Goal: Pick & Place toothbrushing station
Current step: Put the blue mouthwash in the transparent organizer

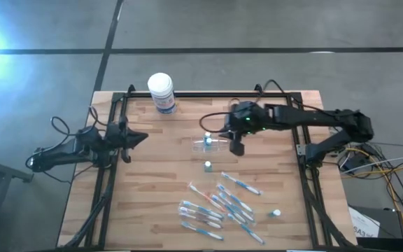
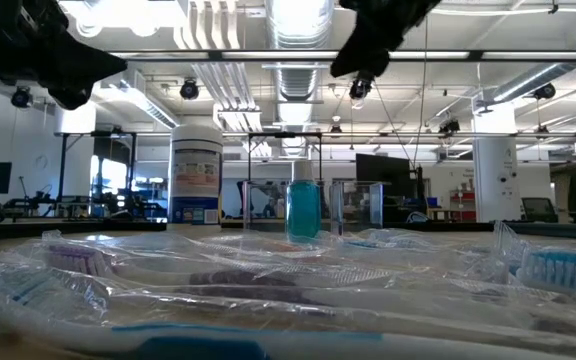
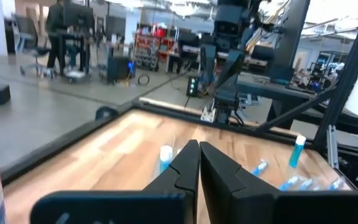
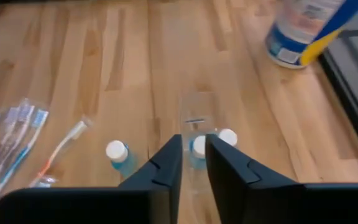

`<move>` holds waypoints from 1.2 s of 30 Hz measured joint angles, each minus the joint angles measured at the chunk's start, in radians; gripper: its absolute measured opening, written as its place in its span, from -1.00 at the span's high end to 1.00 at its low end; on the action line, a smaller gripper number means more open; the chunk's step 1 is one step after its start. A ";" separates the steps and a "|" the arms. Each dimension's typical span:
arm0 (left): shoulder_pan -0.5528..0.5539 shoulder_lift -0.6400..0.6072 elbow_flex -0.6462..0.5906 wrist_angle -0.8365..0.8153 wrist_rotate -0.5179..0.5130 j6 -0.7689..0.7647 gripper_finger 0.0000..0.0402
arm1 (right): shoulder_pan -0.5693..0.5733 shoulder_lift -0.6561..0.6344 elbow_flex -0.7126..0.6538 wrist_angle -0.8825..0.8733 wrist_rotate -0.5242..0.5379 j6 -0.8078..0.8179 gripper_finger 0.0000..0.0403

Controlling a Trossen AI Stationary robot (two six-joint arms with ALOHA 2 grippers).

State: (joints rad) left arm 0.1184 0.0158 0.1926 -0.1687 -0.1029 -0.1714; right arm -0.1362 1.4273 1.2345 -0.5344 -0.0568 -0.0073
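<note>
A clear, box-like holder [image 1: 212, 143] [image 4: 196, 112] rests mid-table; I cannot tell whether it stands or lies. Two small white-capped blue bottles [image 4: 117, 151] [image 4: 227, 137] [image 1: 276, 212] stand in it, one in front of it and one farther off at the near right. Several blue-and-white toothbrushes [image 1: 215, 206], most of them in clear wrappers, lie flat toward the near edge. My right gripper [image 1: 237, 148] [image 4: 193, 155] hangs above the table just right of the holder, tipped downward, open by a narrow gap with nothing in it. My left gripper [image 1: 140, 138] [image 3: 199, 149] is shut and empty, level, over the table's left edge.
A white-lidded tub with a blue label [image 1: 161, 91] stands at the far left of the table. A black frame [image 1: 110, 168] runs along the table's left, right and far sides. Bare wood shows between the left gripper and the holder.
</note>
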 joint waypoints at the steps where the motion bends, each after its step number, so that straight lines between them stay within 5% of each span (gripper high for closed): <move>1: 0.000 0.000 0.000 -0.012 0.000 -0.009 0.92 | 0.005 0.030 0.031 -0.028 -0.003 -0.016 0.60; 16: 0.000 0.000 0.000 -0.059 0.000 -0.024 0.92 | 0.148 0.399 0.335 -0.254 -0.008 -0.055 0.04; 36: 0.000 0.000 0.000 -0.084 0.002 -0.023 0.93 | 0.200 0.495 0.381 -0.305 0.034 0.116 0.01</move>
State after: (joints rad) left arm 0.1181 0.0158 0.1921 -0.2523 -0.1005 -0.1940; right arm 0.0639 1.9226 1.6157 -0.8398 -0.0229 0.1085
